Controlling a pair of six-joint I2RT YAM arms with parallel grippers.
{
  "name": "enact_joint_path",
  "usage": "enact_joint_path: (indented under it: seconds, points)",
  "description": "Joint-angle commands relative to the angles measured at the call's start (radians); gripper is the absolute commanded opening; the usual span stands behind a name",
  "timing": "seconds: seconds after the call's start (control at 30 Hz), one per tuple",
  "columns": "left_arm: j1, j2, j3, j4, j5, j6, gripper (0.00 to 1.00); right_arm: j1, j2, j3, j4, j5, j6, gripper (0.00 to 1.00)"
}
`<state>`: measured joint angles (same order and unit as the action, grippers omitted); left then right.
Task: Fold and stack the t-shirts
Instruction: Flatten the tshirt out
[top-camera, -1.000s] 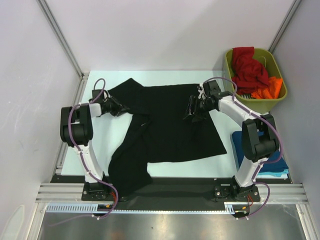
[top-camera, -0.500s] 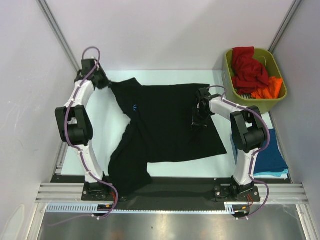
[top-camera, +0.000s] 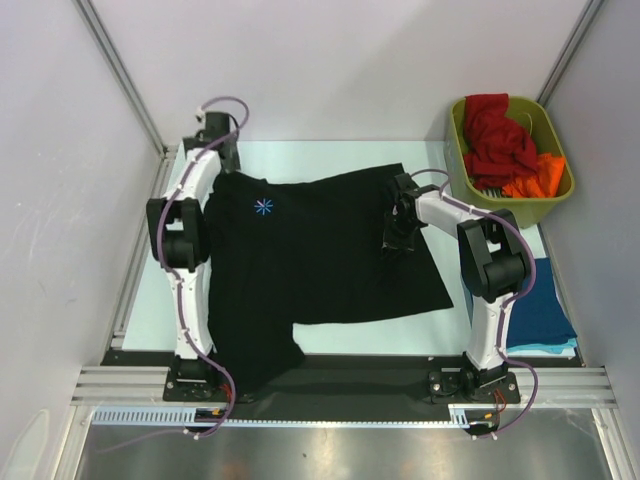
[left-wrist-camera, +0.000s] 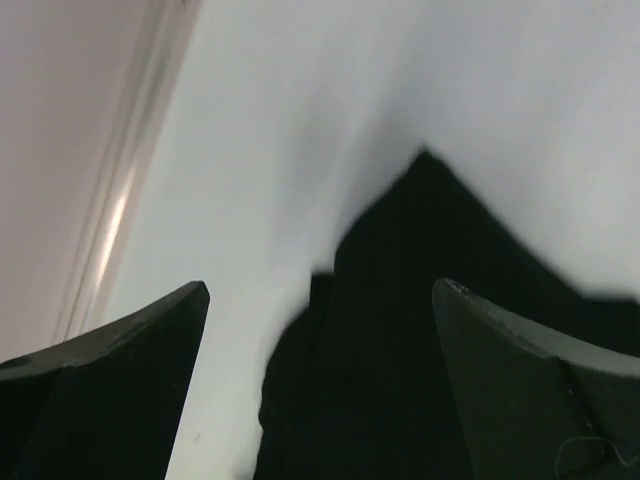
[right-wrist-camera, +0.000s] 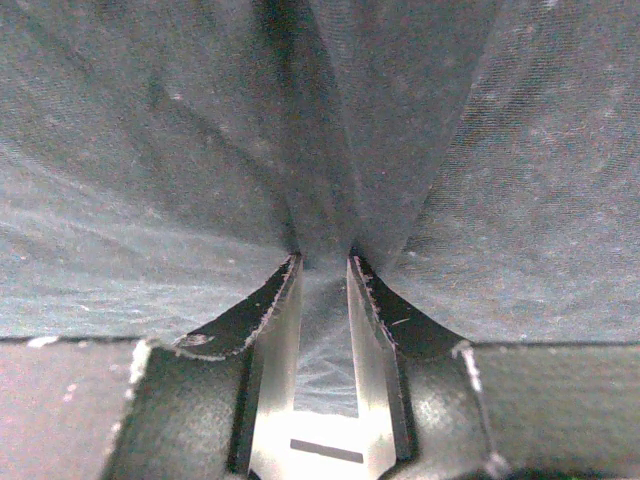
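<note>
A black t-shirt (top-camera: 320, 250) with a light-blue starburst print (top-camera: 264, 207) lies spread over the table, its lower left part hanging past the near edge. My left gripper (top-camera: 222, 158) hovers at the shirt's far left corner. In the left wrist view it (left-wrist-camera: 320, 290) is wide open over a black cloth corner (left-wrist-camera: 430, 300), holding nothing. My right gripper (top-camera: 394, 236) rests on the shirt's right side, and its jaws (right-wrist-camera: 323, 262) are shut on a pinched ridge of the black cloth (right-wrist-camera: 330, 150).
An olive-green bin (top-camera: 553, 203) at the far right holds red (top-camera: 495, 135) and orange (top-camera: 540, 175) shirts. A folded dark blue and teal stack (top-camera: 545, 315) lies at the table's right edge. Walls stand close on both sides.
My left gripper pulled the shirt's left corner outward and back, then opened and let it go; the shirt now lies flatter with the print showing. The right gripper closed on the cloth and stayed.
</note>
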<state>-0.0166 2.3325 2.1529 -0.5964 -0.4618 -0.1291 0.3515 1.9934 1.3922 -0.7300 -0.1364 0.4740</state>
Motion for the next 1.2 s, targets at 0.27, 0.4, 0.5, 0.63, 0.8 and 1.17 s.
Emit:
enact_joint_path:
  seconds: [0.27,0.4,0.5,0.63,0.8,1.17]
  points:
    - [0.174,-0.773,-0.867,-0.068,0.107,-0.369,0.88,-0.025,-0.073,0.010,-0.048,0.123,-0.083,0.36]
    - [0.366,-0.825,-1.097,-0.008,0.398,-0.431,0.81,-0.051,-0.084,0.010,-0.043,0.075,-0.112,0.42]
    - [0.441,-0.765,-1.151,0.081,0.673,-0.377,0.90,-0.052,-0.096,-0.004,-0.042,0.047,-0.129,0.49]
    - [0.437,-0.700,-1.185,0.170,0.880,-0.351,0.92,-0.059,-0.108,-0.039,-0.025,0.011,-0.127,0.53]
    - [0.426,-0.664,-1.205,0.194,0.934,-0.314,0.95,-0.060,-0.125,-0.065,-0.002,-0.011,-0.140,0.54]
    - [0.382,-0.656,-1.229,0.187,0.924,-0.340,0.51,-0.069,-0.156,-0.090,0.029,-0.051,-0.133,0.54]
